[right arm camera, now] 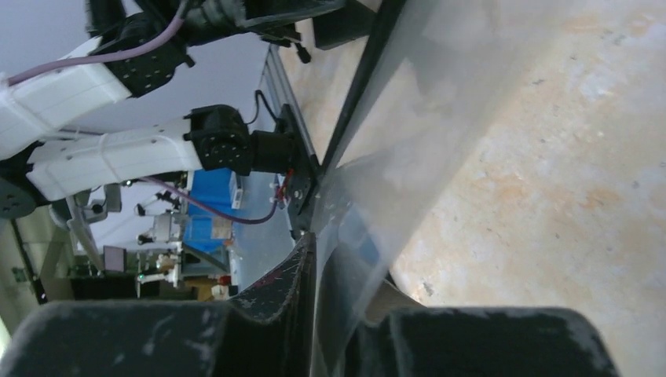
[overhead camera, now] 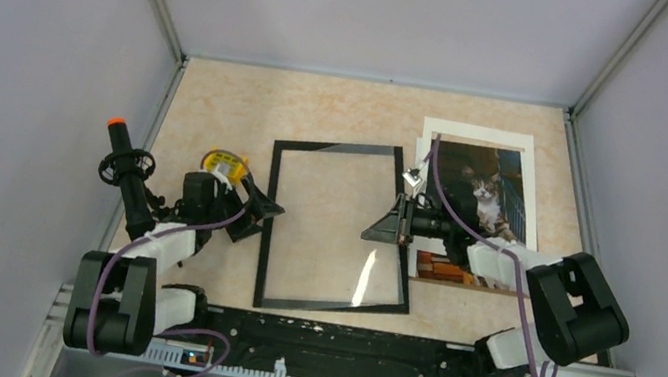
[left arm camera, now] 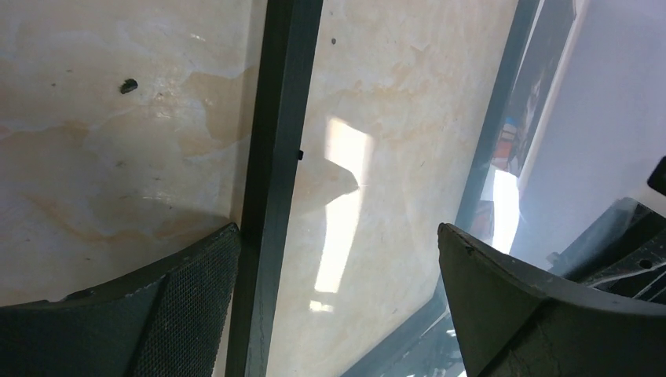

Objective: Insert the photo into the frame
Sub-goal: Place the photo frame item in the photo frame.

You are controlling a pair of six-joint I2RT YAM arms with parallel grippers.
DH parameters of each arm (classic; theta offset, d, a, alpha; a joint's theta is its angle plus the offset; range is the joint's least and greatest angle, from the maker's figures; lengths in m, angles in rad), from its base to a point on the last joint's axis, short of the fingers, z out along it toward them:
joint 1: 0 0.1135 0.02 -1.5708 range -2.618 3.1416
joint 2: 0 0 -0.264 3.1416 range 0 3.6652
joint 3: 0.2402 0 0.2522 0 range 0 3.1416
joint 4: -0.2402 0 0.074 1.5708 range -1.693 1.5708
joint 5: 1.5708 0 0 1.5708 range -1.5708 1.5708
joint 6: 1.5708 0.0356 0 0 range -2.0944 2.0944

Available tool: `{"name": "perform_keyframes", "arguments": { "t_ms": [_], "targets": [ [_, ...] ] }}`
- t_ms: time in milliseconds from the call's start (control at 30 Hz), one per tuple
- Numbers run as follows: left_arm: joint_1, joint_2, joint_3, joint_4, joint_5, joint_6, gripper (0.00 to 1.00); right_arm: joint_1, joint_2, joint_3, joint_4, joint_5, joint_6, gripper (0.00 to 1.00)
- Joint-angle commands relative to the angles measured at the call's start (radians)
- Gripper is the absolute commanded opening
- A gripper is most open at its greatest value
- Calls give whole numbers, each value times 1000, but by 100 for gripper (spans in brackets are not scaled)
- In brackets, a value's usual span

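The black frame (overhead camera: pixel 267 229) lies flat mid-table. My left gripper (overhead camera: pixel 258 209) hangs open at the frame's left bar (left arm camera: pixel 276 157), one finger (left arm camera: pixel 188 306) on each side of it. My right gripper (overhead camera: pixel 376 228) is over the frame's right side, shut on the edge of a clear sheet (right arm camera: pixel 408 157) that runs between its jaws (right arm camera: pixel 338 259). The sheet covers the frame's opening and shows glare (overhead camera: pixel 363 279). The photo (overhead camera: pixel 485 202) of a grey-and-white cat lies face up at the right, partly under my right arm.
A yellow tape roll (overhead camera: pixel 224 166) and a black tool with an orange tip (overhead camera: pixel 118 149) stand left of the frame. Walls close in on three sides; the arm rail (overhead camera: pixel 335 346) runs along the near edge.
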Motion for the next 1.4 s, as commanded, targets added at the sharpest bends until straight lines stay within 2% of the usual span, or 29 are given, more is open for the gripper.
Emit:
{"name": "perform_keyframes", "arguments": {
  "t_ms": [0,167,267,433,633,733,967,1000,1133,1300,1367],
  "targets": [
    [2,-5,5,-31,1,37,98,-12,1,46,-173,102,-102,19],
    [3,34,35,-54,15,69,98,-40,20,32,-163,173,-74,48],
    [1,54,51,-73,13,89,98,-67,50,45,-183,216,-86,60],
    [2,97,73,-83,14,118,98,-103,137,91,-179,228,-99,68],
    [1,105,93,-98,17,132,99,-152,182,94,-191,216,-106,70],
    [-6,73,110,-151,2,155,98,-153,198,111,-152,205,-99,62],
    [-92,-55,199,-381,-139,222,98,-174,193,85,-50,259,-79,4],
    [-106,-76,208,-412,-166,225,98,-174,198,74,-14,245,-74,0],
    [-147,-143,227,-451,-192,194,98,-174,207,10,206,190,-36,0],
    [-184,-106,174,-319,-49,68,98,-174,190,-44,377,136,0,0],
    [-198,-85,165,-287,-49,51,98,-174,184,-70,467,122,37,0]
  ]
}}
